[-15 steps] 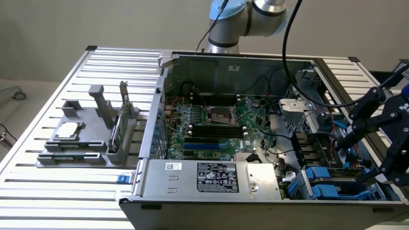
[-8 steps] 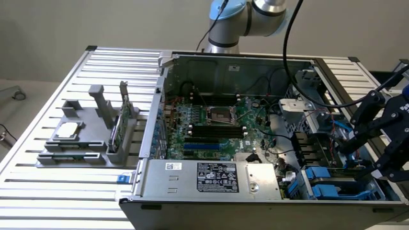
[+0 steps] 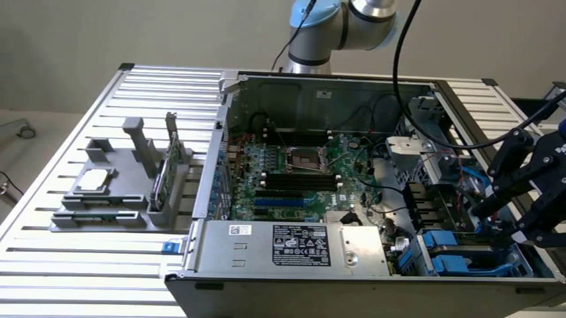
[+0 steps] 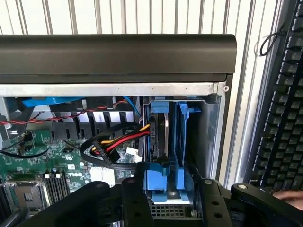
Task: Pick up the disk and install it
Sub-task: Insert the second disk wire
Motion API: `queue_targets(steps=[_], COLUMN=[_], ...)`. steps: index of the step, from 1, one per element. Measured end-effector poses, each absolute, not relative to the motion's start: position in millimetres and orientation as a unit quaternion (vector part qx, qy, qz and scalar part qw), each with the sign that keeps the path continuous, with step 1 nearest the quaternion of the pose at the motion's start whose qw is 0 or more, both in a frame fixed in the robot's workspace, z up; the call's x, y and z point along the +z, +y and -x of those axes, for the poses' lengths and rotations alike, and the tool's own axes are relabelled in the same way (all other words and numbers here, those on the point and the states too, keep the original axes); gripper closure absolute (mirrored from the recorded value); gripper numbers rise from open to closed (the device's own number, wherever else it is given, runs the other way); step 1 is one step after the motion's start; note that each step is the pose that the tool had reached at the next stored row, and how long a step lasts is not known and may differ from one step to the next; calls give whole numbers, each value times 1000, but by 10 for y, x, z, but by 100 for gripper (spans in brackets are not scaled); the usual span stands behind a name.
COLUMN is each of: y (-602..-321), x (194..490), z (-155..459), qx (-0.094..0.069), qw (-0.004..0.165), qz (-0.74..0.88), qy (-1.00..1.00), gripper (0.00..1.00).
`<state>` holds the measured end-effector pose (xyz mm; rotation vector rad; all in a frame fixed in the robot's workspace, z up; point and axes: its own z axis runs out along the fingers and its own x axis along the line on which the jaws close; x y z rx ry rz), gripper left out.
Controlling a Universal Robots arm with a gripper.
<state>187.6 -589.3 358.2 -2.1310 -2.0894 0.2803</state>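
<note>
Wrist view: tool [image 4: 168, 196] straddles the disk [image 4: 158, 137] seated upright in its blue bay, fingers part shut, likely gripping. Risk: snagging the power cable [image 4: 118, 142] just beside it.

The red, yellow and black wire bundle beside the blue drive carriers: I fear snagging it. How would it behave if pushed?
Probably floppy: the red, yellow and black wire bundle hangs in a loose curve, so it should bend aside. It is likely light, but it ends in a black connector, so a hard push may strain that joint.
</note>
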Motion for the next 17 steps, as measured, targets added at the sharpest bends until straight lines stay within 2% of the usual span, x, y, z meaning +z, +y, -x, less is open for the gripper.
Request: queue_targets(steps=[17], y=[-5895], x=[3605], z=[-1829], qx=[98], qw=[76], qz=[708], qy=[-695], gripper=[55])
